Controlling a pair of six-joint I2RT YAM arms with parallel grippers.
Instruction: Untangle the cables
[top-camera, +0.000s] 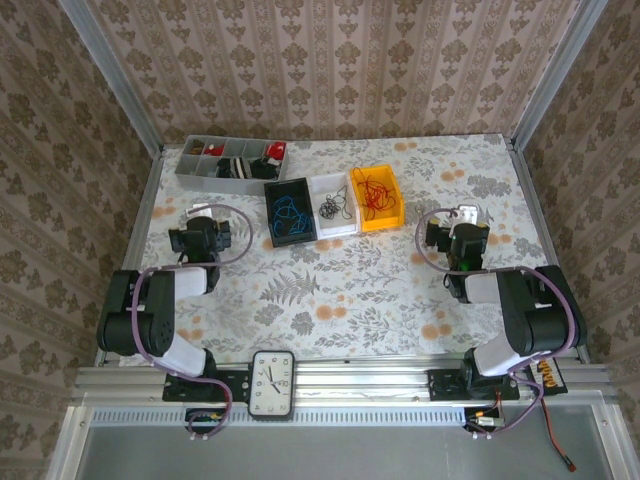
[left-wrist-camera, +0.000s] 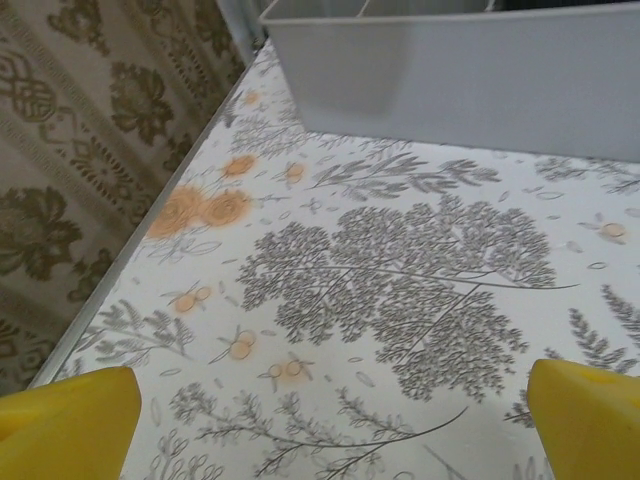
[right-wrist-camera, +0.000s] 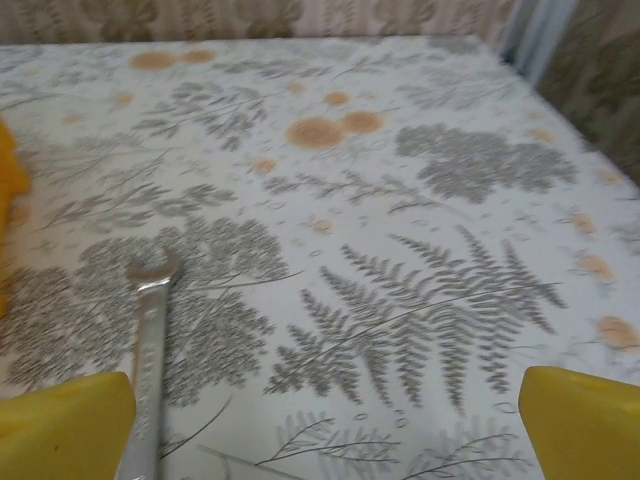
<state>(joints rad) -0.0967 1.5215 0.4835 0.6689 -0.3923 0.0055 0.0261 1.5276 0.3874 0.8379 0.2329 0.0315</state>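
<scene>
— Where are the cables (top-camera: 291, 211)?
— Upper centre of the top view, sorted into three bins (top-camera: 384, 222). My left pincer (left-wrist-camera: 330, 420) and right pincer (right-wrist-camera: 325, 420) both gape, released, holding nothing.
— Risks?
— Reaching in, I might hook a bin wall and drag it, or knock the wrench (right-wrist-camera: 150, 350).

No legible text, clock (top-camera: 272, 383) numerals too small

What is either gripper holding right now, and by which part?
Nothing is held. The left gripper and the right gripper both stand open above the table; a wrench lies on it near the right one, ungripped.
</scene>
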